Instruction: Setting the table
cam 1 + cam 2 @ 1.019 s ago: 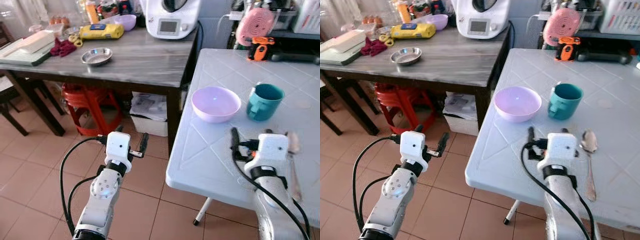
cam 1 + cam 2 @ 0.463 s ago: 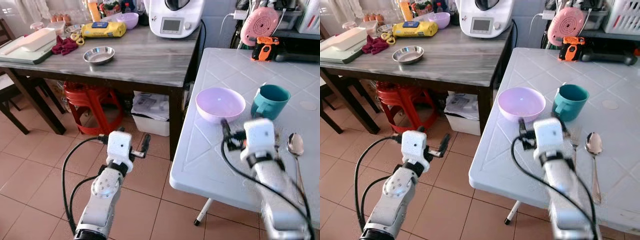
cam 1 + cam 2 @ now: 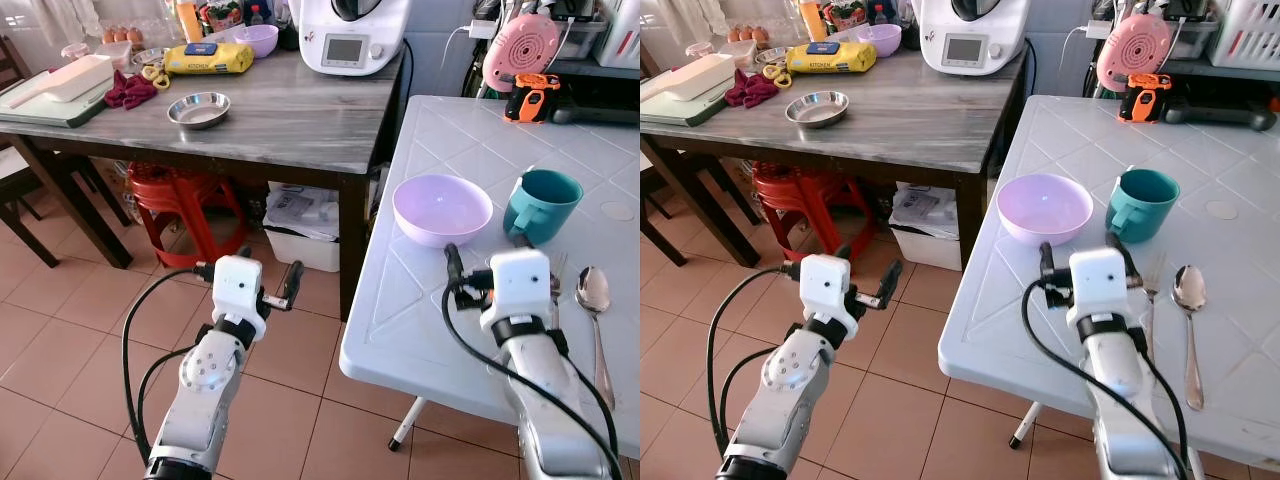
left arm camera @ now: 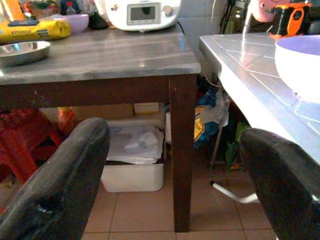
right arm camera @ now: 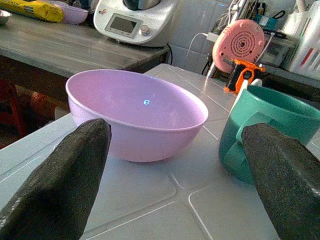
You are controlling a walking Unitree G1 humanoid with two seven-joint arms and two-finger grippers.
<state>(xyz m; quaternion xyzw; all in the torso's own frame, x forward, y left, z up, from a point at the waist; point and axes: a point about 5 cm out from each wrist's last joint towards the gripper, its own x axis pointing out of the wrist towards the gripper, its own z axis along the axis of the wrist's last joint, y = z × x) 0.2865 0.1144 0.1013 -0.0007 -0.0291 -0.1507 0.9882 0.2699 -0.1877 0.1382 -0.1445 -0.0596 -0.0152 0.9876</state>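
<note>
Two counters occupy the scene. On the far left stands a grey wood-grain counter (image 3: pixel 270 110) with dark legs; it carries a white tray (image 3: pixel 62 82), a dark red cloth (image 3: pixel 127 91), a small steel dish (image 3: pixel 198 108), a yellow packet (image 3: pixel 207 59), a small purple bowl (image 3: pixel 256 40) and a white kitchen machine (image 3: pixel 350 33). Beneath it are a red plastic stool (image 3: pixel 180 203) and a white box of papers (image 3: pixel 296 225) on the tiled floor (image 3: pixel 60 340).

Left gripper (image 3: pixel 266 281) hangs over the floor, in front of the grey counter and well apart from any object; its fingers (image 4: pixel 60 185) stand wide apart and hold nothing.

To the right is the white counter (image 3: pixel 1010 300). A lilac bowl (image 3: pixel 1044 208) sits near its left edge, upright. Just beside it on the right stands a teal mug (image 3: pixel 1137 203), upright, close to the bowl but apart from it. Right gripper (image 3: pixel 1082 258) is above the white counter, on the near side of the bowl and mug and facing the gap between them; its fingers (image 5: pixel 55 180) are spread wide and hold nothing. A fork (image 3: pixel 1151 290) lies just right of that gripper, and a spoon (image 3: pixel 1188 320) lies to the right of the fork, both pointing away from the near edge. At the far right end of the white counter are a pink round device (image 3: pixel 1131 51) and an orange and black tool (image 3: pixel 1138 102).
</note>
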